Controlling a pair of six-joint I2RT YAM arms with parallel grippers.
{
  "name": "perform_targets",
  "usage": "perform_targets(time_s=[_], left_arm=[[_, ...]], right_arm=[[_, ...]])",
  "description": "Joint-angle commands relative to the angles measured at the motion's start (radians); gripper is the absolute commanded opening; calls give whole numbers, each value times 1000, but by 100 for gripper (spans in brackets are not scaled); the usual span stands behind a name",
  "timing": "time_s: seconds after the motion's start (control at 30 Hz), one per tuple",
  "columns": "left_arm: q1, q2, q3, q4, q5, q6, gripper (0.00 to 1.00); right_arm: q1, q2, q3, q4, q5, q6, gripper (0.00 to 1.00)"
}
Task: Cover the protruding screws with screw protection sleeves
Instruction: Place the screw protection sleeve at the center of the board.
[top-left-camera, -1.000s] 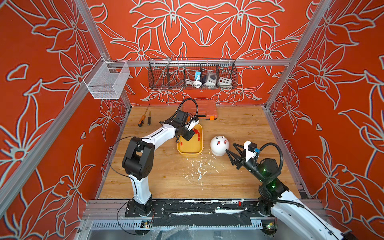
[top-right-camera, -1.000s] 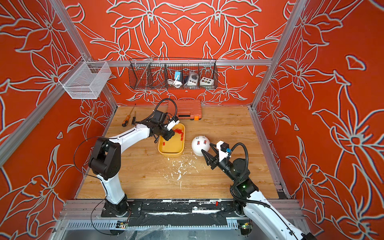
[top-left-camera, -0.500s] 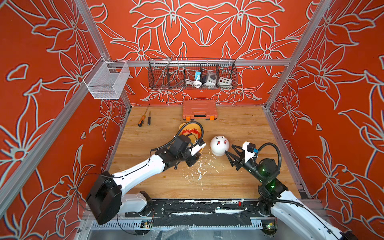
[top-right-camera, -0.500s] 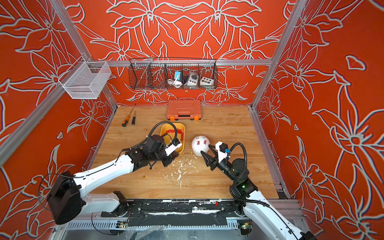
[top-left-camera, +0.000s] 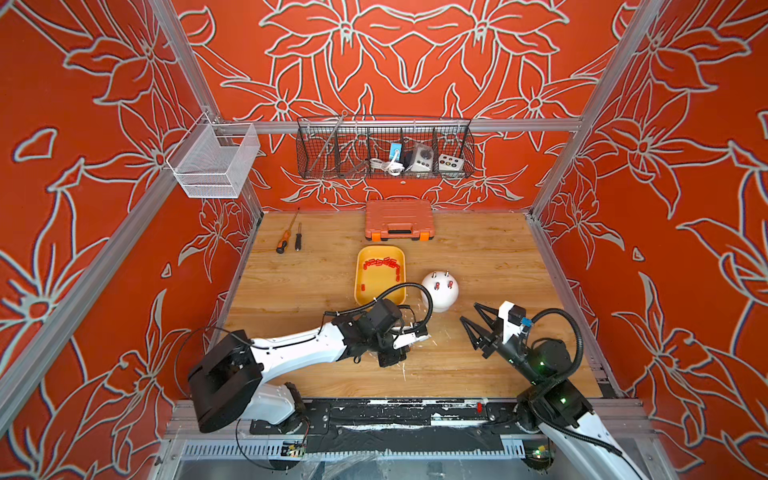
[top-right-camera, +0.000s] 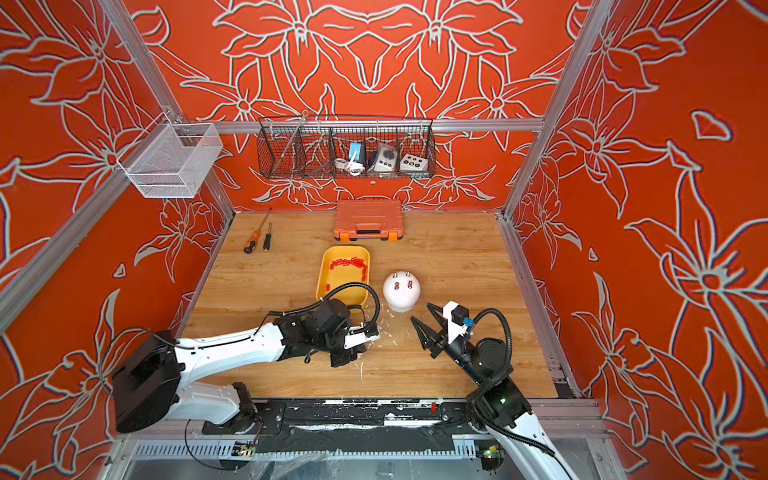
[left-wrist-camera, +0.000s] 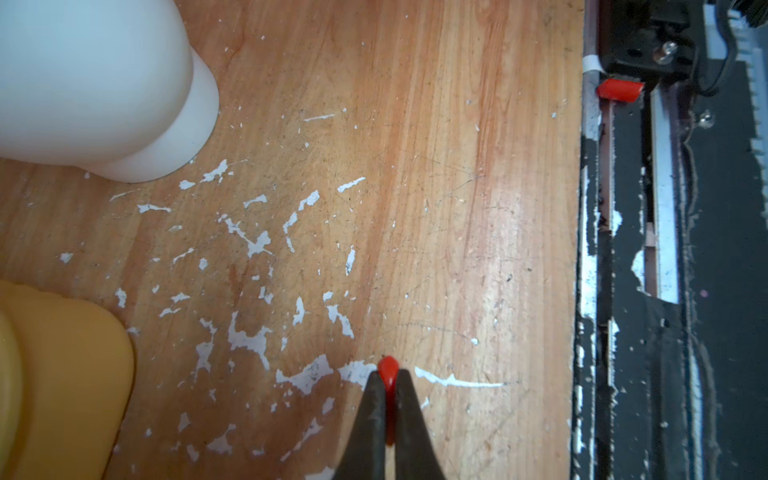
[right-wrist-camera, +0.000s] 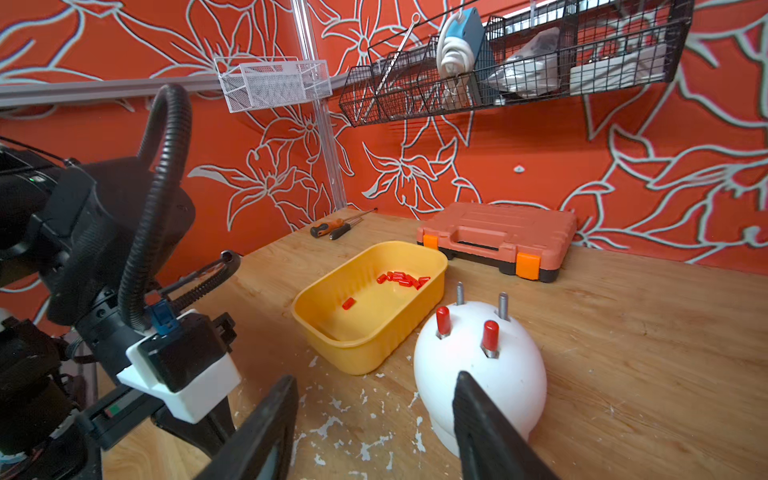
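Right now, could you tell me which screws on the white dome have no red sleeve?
The two bare grey screws on the dome, toward the orange case; the other two wear red sleeves.

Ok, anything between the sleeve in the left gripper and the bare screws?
Nothing on the table between the sleeve in the left gripper and the white dome; on it, two capped screws stand nearer than the bare screws.

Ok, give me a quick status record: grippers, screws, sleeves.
left gripper: shut on one red sleeve, low over the table
right gripper: open, empty, facing the white dome
covered screws: two, on the dome's side nearer the right gripper
bare screws: two, behind them
spare sleeves: loose in the yellow tray beside the dome
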Motion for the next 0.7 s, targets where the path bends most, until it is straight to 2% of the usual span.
perform_targets(time_s=[0.0, 0.23, 0.33, 0.6, 0.67], left_arm=[[-6, 70, 42, -52, -16, 56, 0], [-11, 182, 117, -100, -51, 108, 0], [-11, 211, 131, -116, -75, 126, 4], [-16, 240, 142, -117, -123, 145, 36], [-16, 216, 127, -98, -131, 144, 39]], right_arm=[[8, -17, -12, -44, 22, -18, 61], [7, -1, -13, -19, 16, -8, 62], [8, -5, -7, -27, 17, -7, 62], [8, -21, -7, -41, 19, -6, 62], [7, -19, -9, -42, 20, -6, 63]])
